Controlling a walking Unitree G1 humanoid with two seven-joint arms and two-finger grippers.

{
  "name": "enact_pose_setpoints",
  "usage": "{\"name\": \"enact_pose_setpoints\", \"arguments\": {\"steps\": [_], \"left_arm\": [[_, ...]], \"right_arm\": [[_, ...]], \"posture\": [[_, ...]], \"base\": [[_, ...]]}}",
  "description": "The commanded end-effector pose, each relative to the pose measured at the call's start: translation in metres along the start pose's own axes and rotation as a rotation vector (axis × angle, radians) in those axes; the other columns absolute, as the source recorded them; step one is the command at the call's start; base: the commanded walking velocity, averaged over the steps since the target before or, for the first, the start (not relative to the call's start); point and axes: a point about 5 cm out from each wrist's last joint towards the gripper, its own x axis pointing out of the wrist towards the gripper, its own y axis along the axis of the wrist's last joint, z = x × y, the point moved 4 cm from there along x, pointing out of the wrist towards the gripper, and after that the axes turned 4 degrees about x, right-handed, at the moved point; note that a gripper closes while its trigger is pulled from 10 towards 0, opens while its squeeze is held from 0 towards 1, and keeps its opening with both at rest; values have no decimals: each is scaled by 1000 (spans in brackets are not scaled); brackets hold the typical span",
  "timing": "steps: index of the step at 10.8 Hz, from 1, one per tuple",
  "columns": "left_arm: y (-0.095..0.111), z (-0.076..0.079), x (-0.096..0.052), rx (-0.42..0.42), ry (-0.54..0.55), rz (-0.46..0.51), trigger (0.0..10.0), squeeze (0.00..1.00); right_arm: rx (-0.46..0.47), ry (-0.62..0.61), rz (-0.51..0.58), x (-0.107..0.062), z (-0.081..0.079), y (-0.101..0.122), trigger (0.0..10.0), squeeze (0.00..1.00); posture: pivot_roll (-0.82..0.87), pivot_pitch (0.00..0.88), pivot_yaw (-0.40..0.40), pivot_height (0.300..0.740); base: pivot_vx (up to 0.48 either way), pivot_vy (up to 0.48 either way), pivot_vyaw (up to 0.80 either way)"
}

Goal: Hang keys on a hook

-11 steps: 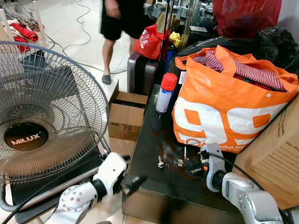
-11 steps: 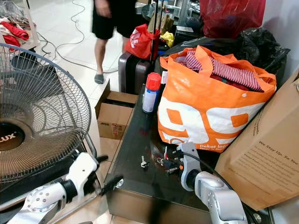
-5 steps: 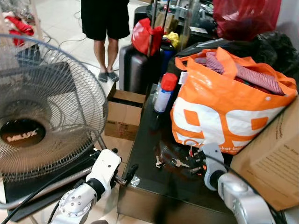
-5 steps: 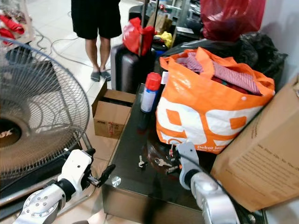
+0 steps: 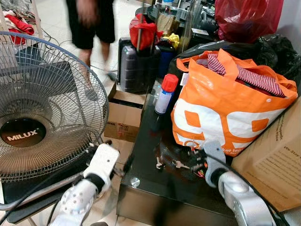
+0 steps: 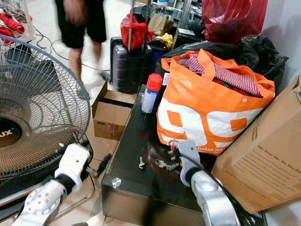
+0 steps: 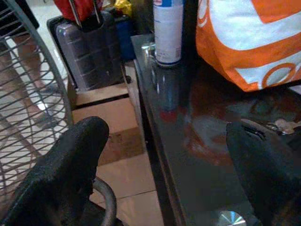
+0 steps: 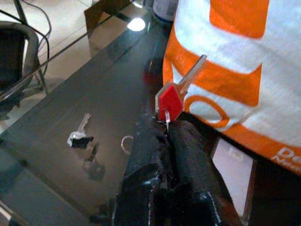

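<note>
Above the dark glass surface point(image 6: 136, 146), my right gripper point(image 8: 165, 123) clenches the red-headed key point(image 8: 170, 101) beside the orange bag point(image 6: 207, 108); left fingers point(image 7: 61, 160) spread idle; hanging remains undone.

Left arm point(image 5: 77, 207): rounded silver shell dotted with small dark screw holes, ending in a white, boxy wrist block point(image 5: 101, 161) above a black joint ring. Right arm point(image 5: 244, 205): same silver shell, with a pale grey wrist piece point(image 5: 212, 155) and a black collar. A thin black cable point(image 5: 249, 181) runs along it. Left gripper point(image 7: 164, 165): two thick black fingers point(image 7: 61, 174) with a rough, grainy surface (like coarse rubber). Right gripper point(image 8: 165, 136): two black fingers of the same pebbled texture, blunt and rounded at the tips.
</note>
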Motion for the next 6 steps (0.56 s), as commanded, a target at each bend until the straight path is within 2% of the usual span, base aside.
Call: {"name": "enact_pose_setpoints", "arguments": {"steps": [1,5,6], "left_arm": [[-1,3,3,2,-4,-6,10000,0],[0,3,7,6,2,-6,10000,0],[0,4,7,2,6,-4,10000,0]], "right_arm": [[-24,-40,1,-2,12,1,0,0],[-30,-43,18,-2,12,5,0,0],[-41,-48,22,-3,13,4,10000,0]], "posture": [[67,0,-173,740],[52,0,-169,740],[52,0,-168,740]], "base": [[0,0,0],[0,0,0],[0,0,0]]}}
